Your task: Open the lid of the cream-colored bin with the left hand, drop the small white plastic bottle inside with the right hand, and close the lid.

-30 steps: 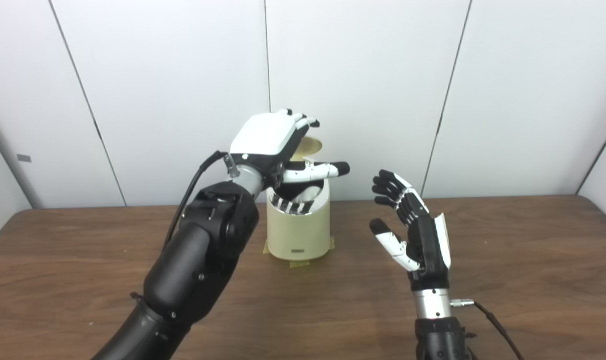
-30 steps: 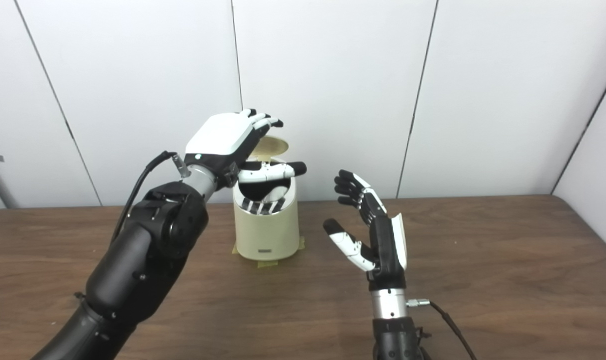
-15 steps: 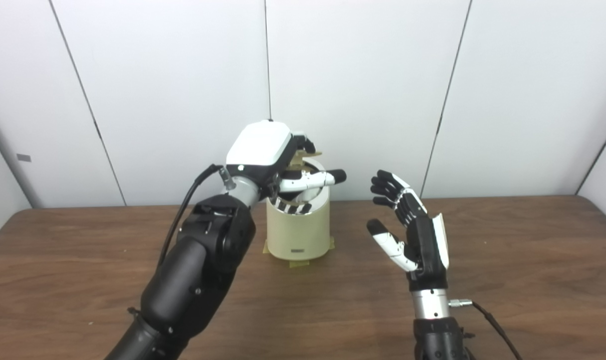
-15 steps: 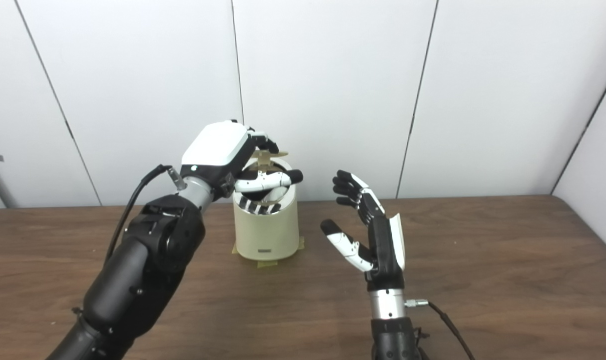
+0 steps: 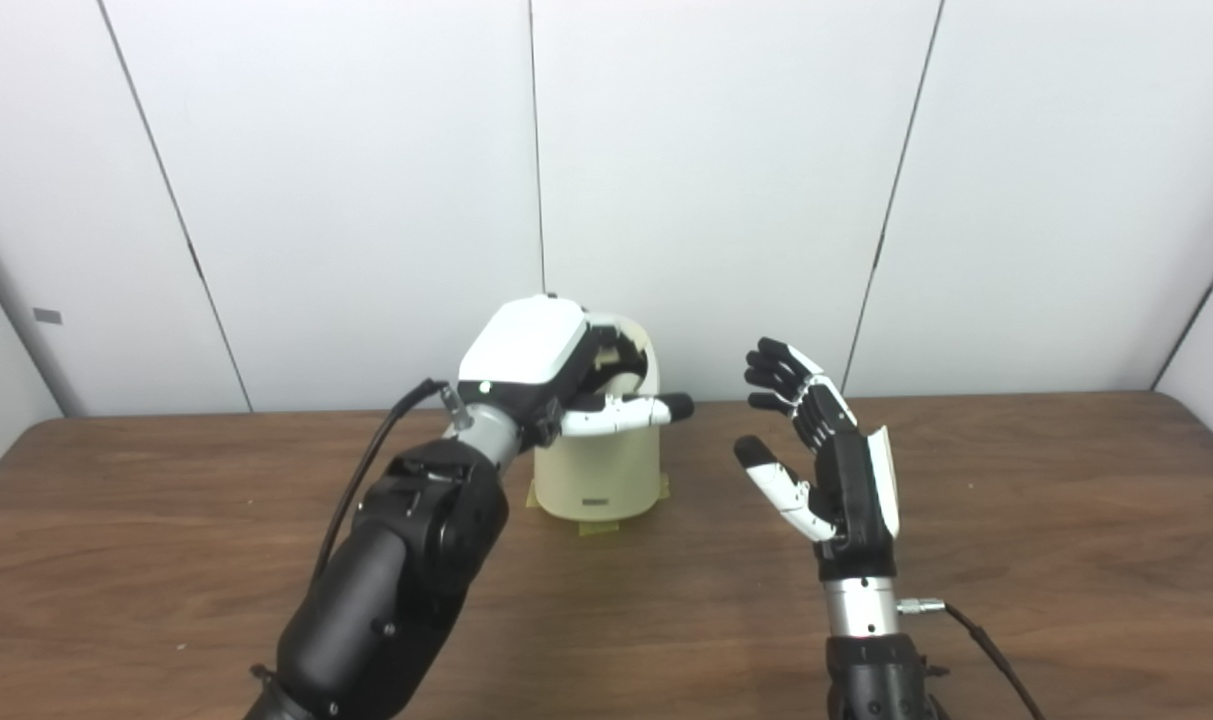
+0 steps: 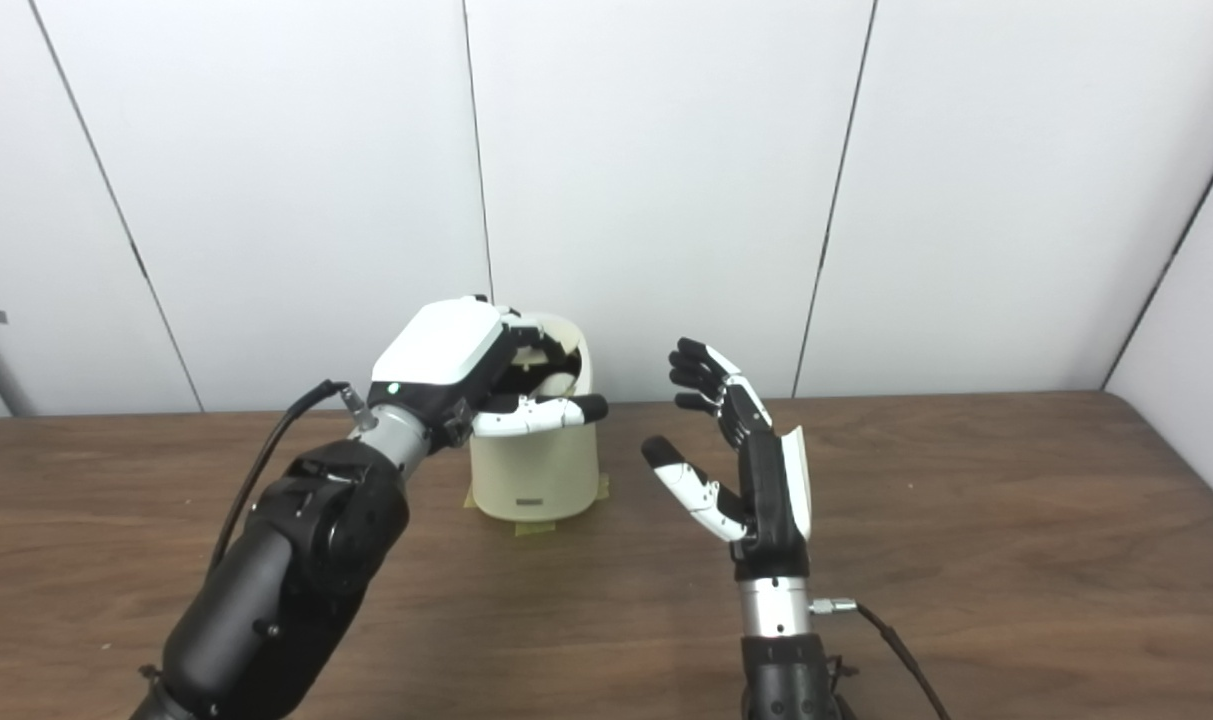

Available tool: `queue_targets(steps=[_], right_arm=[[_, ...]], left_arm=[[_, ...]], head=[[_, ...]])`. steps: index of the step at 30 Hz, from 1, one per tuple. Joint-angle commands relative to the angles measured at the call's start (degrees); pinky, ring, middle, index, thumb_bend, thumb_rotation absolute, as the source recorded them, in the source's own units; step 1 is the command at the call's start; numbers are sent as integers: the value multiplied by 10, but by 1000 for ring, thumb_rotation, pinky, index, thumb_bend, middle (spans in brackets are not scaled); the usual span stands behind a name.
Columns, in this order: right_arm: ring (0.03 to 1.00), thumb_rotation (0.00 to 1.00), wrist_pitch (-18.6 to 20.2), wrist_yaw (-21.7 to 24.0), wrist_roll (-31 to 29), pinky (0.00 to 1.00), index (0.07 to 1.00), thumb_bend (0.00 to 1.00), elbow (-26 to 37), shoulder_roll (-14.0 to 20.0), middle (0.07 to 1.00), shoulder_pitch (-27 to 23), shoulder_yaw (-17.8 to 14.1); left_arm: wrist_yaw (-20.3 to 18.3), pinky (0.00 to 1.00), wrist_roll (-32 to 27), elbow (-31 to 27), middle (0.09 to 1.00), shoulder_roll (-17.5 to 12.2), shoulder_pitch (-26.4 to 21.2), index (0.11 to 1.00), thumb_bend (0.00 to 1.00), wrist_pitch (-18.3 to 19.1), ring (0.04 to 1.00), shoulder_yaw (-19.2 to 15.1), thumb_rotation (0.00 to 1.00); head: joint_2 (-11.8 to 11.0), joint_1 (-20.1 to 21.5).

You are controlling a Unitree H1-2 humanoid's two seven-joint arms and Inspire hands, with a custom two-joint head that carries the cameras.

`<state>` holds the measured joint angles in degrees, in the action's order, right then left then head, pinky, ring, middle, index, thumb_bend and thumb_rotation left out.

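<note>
- Where the dark wood table (image 5: 1016,560) runs closest to the cameras, the two black forearms rise from the bottom edge, the left one thick and angled toward the centre, the right one standing nearly upright with a cable plugged in at its wrist.
- A little farther in, the right hand (image 5: 831,465) stands upright above the table, palm turned toward the bin, fingers (image 5: 781,375) spread and gently curled, thumb out to the side; it holds nothing and touches nothing.
- Farther back, the left hand (image 6: 471,365) lies over the top of the cream-colored bin (image 6: 536,470), its white back facing up; its fingers curl down onto the lid (image 6: 566,345), and its thumb juts out to the right across the front of the bin just under the top.
- The lid is still partly open under the hand, which covers most of it.
- The bin stands on the table just left of centre, near the rear edge, with strips of tape at its base, well apart from the right hand.
- The small white plastic bottle can be seen in part inside the bin's opening.
- Behind everything stands a wall of white panels (image 5: 716,180).
</note>
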<state>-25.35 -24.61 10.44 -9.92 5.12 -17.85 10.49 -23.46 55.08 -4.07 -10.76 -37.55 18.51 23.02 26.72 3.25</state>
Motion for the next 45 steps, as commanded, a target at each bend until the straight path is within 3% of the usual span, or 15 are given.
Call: queue_targets(steps=[1, 17, 45], right_arm=[[757, 639, -16, 4, 5, 680, 807, 564, 16, -1, 782, -19, -8], [727, 587, -16, -13, 9, 646, 772, 540, 40, -6, 758, -16, -16], [718, 600, -16, -9, 19, 640, 773, 576, 39, -11, 749, -14, -24]], left_arm=[[2, 1000, 0, -16, 795, -3, -16, 749, 794, -7, 896, -1, 1000], [-12, 1000, -22, 2, 806, -13, -4, 781, 804, 0, 898, -6, 1000], [13, 1000, -29, 32, 799, -17, 4, 781, 799, -13, 887, -9, 1000]], head=[[1, 0], [14, 10], [16, 11]])
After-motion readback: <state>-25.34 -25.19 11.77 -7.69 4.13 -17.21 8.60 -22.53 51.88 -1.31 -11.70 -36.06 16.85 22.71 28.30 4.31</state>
